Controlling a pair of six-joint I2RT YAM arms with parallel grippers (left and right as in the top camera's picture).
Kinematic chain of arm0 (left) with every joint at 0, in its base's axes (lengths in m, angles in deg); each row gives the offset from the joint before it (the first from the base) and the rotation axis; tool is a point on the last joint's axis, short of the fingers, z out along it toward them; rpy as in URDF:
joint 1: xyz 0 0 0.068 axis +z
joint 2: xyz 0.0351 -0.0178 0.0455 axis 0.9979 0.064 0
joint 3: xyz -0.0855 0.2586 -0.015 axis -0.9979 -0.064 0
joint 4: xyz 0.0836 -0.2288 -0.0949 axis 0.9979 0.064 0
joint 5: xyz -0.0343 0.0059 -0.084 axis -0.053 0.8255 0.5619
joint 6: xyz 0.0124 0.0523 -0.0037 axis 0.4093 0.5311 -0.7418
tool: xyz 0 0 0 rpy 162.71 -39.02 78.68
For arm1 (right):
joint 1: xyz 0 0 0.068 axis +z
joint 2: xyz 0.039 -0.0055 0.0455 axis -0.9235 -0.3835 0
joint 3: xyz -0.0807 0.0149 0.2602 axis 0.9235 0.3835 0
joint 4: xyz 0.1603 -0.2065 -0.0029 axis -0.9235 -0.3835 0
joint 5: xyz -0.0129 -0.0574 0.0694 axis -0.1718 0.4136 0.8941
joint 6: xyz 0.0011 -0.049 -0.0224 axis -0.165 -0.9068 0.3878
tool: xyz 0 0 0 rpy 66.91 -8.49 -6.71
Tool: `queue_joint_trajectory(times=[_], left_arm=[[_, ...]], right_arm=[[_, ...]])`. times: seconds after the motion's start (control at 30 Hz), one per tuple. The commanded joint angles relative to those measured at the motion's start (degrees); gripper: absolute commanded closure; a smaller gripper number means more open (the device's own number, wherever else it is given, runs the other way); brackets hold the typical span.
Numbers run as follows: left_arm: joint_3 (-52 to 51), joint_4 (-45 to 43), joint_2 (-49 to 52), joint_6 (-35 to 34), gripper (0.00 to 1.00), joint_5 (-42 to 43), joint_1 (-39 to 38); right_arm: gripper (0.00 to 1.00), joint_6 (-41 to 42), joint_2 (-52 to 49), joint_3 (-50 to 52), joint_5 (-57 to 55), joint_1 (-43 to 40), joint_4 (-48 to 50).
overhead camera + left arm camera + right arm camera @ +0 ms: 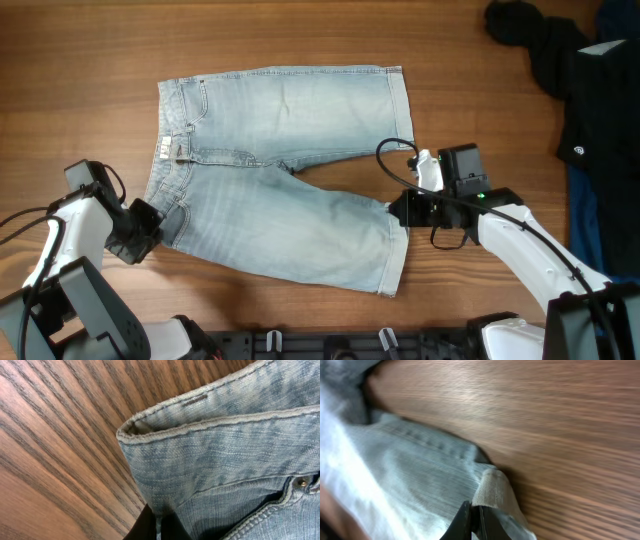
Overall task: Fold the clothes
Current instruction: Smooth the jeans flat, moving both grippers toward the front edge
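The light blue denim shorts [280, 170] lie spread flat on the wooden table, waistband to the left, legs to the right. My left gripper [160, 228] is shut on the waistband's lower corner; in the left wrist view the black fingers [159, 527] pinch the denim [225, 455] near a rivet. My right gripper [398, 210] is shut on the cuffed hem of the nearer leg; in the right wrist view the fingers [475, 522] pinch the cuff edge [490, 491].
A black garment [570, 70] and dark blue fabric [590, 210] lie at the table's far right. A black cable [385, 160] loops over the table by the right arm. A black rail [350, 345] runs along the front edge.
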State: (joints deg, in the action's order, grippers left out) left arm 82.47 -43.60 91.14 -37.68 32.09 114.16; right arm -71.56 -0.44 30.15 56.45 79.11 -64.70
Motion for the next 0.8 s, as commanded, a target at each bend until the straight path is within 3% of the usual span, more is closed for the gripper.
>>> queue_joint_trajectory(times=[0.0,0.1,0.13,0.17,0.23,0.27,0.3,0.33,0.4,0.53,0.63,0.77], left_arm=[[-0.33,0.11,-0.13,1.29,0.93,2.14,0.42],[-0.33,-0.13,-0.13,2.05,0.66,6.40,0.42],[-0.33,-0.13,-0.13,2.03,0.52,6.82,0.39],[-0.33,-0.09,-0.13,2.03,0.31,6.84,0.39],[-0.33,0.37,-0.13,2.05,0.12,6.82,0.42],[-0.33,0.48,-0.13,2.05,0.10,6.82,0.42],[-0.33,0.57,-0.13,2.05,0.07,6.82,0.42],[-0.33,0.74,-0.13,2.05,0.06,6.82,0.42],[-0.33,1.14,-0.13,4.39,0.06,6.84,0.42],[-0.31,-0.70,-0.13,11.15,0.09,13.92,0.42],[-0.28,-1.49,-0.24,12.81,0.07,15.82,0.42],[0.07,-1.36,-2.97,12.83,0.02,17.49,0.42]], right_arm=[[0.96,5.97,-0.11,-2.54,-11.87,-2.45,2.23],[0.96,5.88,-0.11,-2.75,-13.49,-4.76,10.14],[0.96,6.14,-0.11,-2.75,-16.11,-4.85,13.66],[0.96,6.45,-0.11,-2.75,-16.79,-4.85,15.08],[0.96,9.11,-0.11,-2.75,-18.80,-4.90,14.38],[0.74,9.40,-0.11,-2.75,-20.57,-5.03,12.81],[0.26,9.77,-0.09,-2.75,-20.87,-5.46,11.02],[0.17,11.96,0.15,-2.75,-20.55,-6.43,8.17],[0.11,13.57,1.77,-2.75,-20.17,-9.73,0.50],[0.10,10.38,3.23,-2.60,-2.73,-12.79,-11.65],[0.10,10.69,3.23,-0.90,-1.92,-12.74,-21.88],[0.13,13.09,3.23,3.56,-0.39,-12.74,-20.20]])
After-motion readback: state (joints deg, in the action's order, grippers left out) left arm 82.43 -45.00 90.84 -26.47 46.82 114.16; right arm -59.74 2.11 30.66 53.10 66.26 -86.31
